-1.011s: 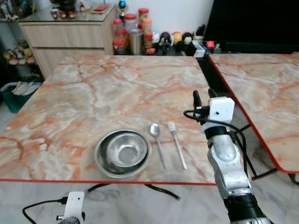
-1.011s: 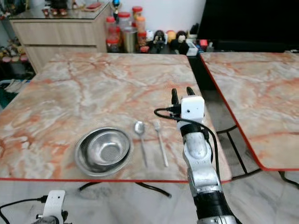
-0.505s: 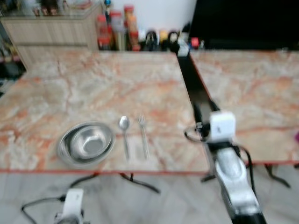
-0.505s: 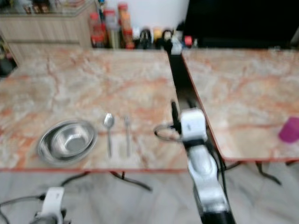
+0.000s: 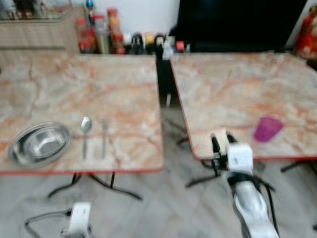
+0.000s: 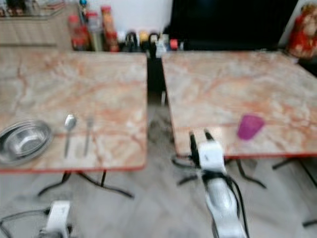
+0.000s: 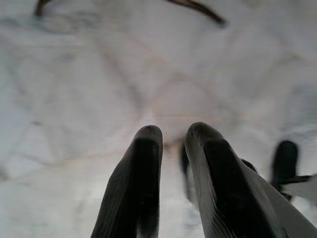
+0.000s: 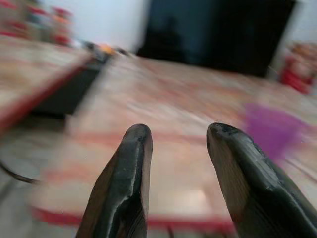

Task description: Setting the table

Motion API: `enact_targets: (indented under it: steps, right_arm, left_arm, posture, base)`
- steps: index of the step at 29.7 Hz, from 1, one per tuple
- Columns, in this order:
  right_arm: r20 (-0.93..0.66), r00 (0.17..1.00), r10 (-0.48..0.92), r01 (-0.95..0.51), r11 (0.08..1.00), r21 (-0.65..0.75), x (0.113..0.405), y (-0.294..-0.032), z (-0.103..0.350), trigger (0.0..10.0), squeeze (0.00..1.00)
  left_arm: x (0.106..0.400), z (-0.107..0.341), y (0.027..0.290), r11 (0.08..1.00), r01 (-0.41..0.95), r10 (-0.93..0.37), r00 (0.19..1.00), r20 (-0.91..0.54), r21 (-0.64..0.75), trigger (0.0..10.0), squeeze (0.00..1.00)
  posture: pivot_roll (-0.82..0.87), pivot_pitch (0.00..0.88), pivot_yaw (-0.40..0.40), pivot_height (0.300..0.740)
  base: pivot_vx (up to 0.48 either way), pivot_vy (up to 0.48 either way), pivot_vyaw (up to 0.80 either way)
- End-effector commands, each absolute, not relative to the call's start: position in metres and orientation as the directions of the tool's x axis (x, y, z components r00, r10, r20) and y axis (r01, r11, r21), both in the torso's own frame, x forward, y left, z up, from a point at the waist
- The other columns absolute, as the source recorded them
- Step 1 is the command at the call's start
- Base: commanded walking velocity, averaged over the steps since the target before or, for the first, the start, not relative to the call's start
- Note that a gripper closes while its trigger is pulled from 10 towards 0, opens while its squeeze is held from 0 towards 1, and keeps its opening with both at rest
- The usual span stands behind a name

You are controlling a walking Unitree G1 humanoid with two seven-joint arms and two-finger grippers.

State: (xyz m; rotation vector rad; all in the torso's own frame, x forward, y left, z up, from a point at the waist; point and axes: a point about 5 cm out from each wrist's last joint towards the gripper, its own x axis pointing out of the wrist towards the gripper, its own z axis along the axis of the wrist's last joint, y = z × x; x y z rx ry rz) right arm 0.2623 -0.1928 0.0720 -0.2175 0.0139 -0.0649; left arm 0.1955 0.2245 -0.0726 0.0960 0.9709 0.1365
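I log: bowl [image 5: 39, 144], spoon [image 5: 85, 135], fork [image 5: 104, 136] on left table [image 5: 124, 89]; purple cup [image 5: 268, 129] on right table [image 5: 233, 84]. Right gripper [image 5: 221, 142] empty, fingers apart, at that table's near edge; left gripper [image 7: 171, 144] slightly parted over floor.

Lying at frame left: steel bowl [image 5: 39, 144], spoon [image 5: 85, 134] and fork [image 5: 104, 136] side by side; standing at right, purple cup [image 5: 268, 129].

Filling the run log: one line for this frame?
phase: turning toward purple cup | right end effector: open, empty, at second table's near edge | left end effector: idle, low | bowl, spoon, fork: placed
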Motion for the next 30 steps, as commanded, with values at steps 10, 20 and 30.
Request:
enact_targets:
  steps: [10,20,30]
  right_arm:
    - [-0.302,0.941,-0.154,0.112,0.982,-0.152,0.256,-0.199,0.019,10.0,0.00]
    - [-0.586,0.807,-0.076,0.029,0.996,-0.088,0.263,-0.188,-0.023,10.0,0.00]
    - [-0.760,0.647,0.058,-0.137,0.990,-0.040,0.238,-0.165,-0.055,10.0,0.00]
  left_arm:
    - [0.193,-0.072,0.234,0.982,-0.066,0.182,0.552,-0.814,0.174,10.0,0.00]
    - [0.195,-0.071,0.235,0.983,-0.069,0.181,0.555,-0.812,0.172,10.0,0.00]
    - [0.195,-0.071,0.233,0.984,-0.093,0.176,0.555,-0.813,0.150,10.0,0.00]
  posture:
    - [0.02,0.000,-0.029,0.740]
    - [0.01,0.000,-0.013,0.740]
    - [0.02,0.000,-0.013,0.740]
  base:
    - [0.000,-0.420,0.00]
    - [0.000,-0.337,0.00]
    - [0.000,-0.025,0.00]
